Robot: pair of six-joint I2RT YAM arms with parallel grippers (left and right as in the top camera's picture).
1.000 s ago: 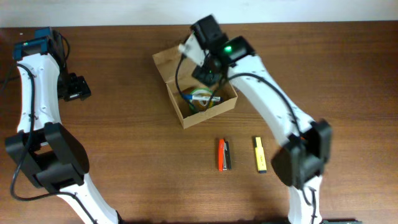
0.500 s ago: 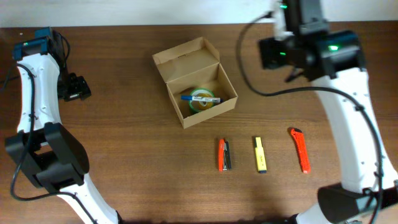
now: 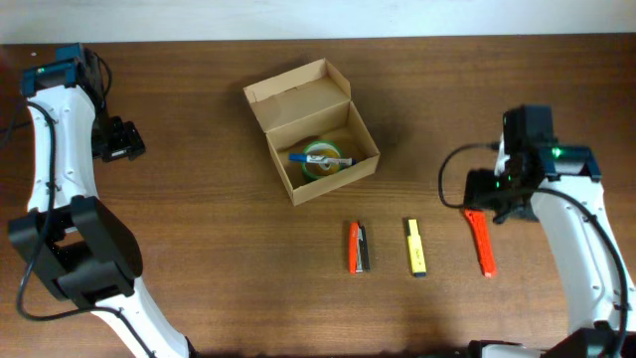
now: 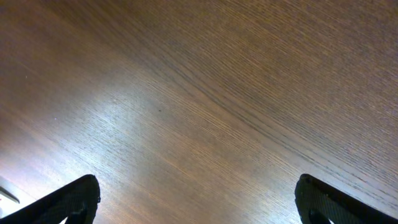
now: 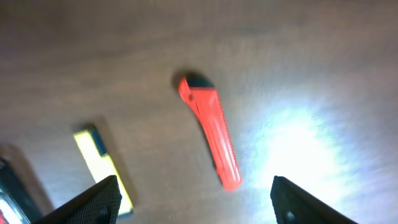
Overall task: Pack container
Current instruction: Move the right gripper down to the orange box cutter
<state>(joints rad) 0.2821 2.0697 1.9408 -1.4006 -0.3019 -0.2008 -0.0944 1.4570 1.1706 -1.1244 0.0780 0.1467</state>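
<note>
The brown cardboard container (image 3: 288, 171) stands open at the table's middle back, flap lid raised, with a green tape roll (image 3: 320, 162) and a blue pen (image 3: 316, 157) inside. An orange box cutter (image 3: 482, 244) lies on the table at the right; it also shows in the right wrist view (image 5: 210, 131). My right gripper (image 3: 494, 204) hovers open and empty above the cutter's far end (image 5: 194, 205). A yellow highlighter (image 3: 414, 247) (image 5: 103, 163) and an orange-and-black item (image 3: 357, 247) lie left of it. My left gripper (image 3: 121, 141) is open and empty over bare wood (image 4: 198, 202) at far left.
The table's back edge meets a white wall. The right arm's base rises from the front right edge, the left arm's from the front left.
My right arm swung from the container out to the right and down, and now hovers over the orange box cutter. The cutter lay hidden at first. The left arm has not moved.
</note>
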